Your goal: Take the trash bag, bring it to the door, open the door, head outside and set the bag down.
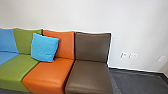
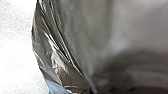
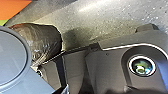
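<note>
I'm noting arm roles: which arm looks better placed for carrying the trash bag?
Left, probably: the trash bag looms close in the left wrist view, while the right wrist view shows it farther off.

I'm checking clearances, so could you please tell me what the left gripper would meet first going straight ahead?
Probably the dark trash bag, which looms large in the left wrist view; its distance is unclear.
</note>
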Motion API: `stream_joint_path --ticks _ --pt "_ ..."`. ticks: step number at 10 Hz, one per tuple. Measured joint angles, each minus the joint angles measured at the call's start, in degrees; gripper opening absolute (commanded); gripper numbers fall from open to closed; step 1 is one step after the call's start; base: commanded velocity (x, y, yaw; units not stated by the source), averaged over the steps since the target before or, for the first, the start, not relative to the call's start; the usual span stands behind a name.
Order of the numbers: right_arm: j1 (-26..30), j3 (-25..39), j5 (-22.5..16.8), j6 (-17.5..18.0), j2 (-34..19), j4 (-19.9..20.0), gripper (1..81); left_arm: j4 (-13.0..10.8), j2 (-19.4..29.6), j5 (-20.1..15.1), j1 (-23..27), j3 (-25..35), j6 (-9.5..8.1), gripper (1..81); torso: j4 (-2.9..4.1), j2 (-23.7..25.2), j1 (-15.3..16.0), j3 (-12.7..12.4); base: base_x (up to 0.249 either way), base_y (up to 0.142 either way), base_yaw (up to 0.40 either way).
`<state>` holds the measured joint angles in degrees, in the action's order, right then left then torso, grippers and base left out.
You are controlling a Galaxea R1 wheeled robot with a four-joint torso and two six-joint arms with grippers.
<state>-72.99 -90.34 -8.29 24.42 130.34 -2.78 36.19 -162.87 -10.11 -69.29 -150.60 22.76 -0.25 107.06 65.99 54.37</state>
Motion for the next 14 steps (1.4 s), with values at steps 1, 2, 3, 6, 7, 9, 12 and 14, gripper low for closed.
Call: stream_joint_path --ticks 1,2,3,6,7,9,12,14 --pt "-0.80 -0.17 0.88 -0.04 0.61 -0.17 81.1 0.00 0.02 1.16 -0.63 -0.26 0.48 1.0 -0.02 -2.06 -1.33 0.00 0.000 0.000 0.000" --pt "-1.18 -0.37 1.66 -0.11 0.72 -0.41 81.1 0.00 -0.01 2.72 -1.24 -0.30 1.07 1.0 -0.02 -4.13 -2.66 0.00 0.000 0.000 0.000" --pt "-1.74 -1.22 2.58 -0.15 0.94 -0.72 81.1 -0.04 -0.32 4.22 -1.88 -0.41 1.22 1.0 -0.02 -6.23 -4.02 -0.02 0.000 0.000 0.000" --pt "-2.56 -5.88 3.96 -0.39 4.30 -1.43 81.1 -0.54 -0.78 6.41 -3.08 -0.69 1.40 1.0 -0.02 -12.56 -8.06 -0.02 0.000 0.000 0.000" --pt "-3.01 -7.40 4.19 -0.41 6.45 -1.82 81.1 -1.30 -1.19 6.78 -3.80 -0.72 1.44 1.0 -0.02 -14.67 -9.42 -0.02 0.000 0.000 0.000" --pt "-4.83 -10.84 4.74 -0.61 10.25 -2.95 81.1 -2.84 -2.95 7.63 -4.99 -1.38 1.41 1.0 -0.02 -18.73 -12.00 -0.24 0.000 0.000 0.000" --pt "-7.89 -13.13 7.41 -0.63 10.97 -3.94 81.1 -3.73 -5.33 7.13 -6.21 -2.84 1.49 1.0 -0.02 -23.91 -15.37 -2.86 0.000 0.000 0.000" --pt "-8.13 -14.97 8.51 -0.66 12.54 -3.96 81.1 -3.93 -6.51 6.36 -8.02 -3.15 1.71 1.0 -0.02 -28.26 -18.19 -5.62 0.000 0.000 0.000"
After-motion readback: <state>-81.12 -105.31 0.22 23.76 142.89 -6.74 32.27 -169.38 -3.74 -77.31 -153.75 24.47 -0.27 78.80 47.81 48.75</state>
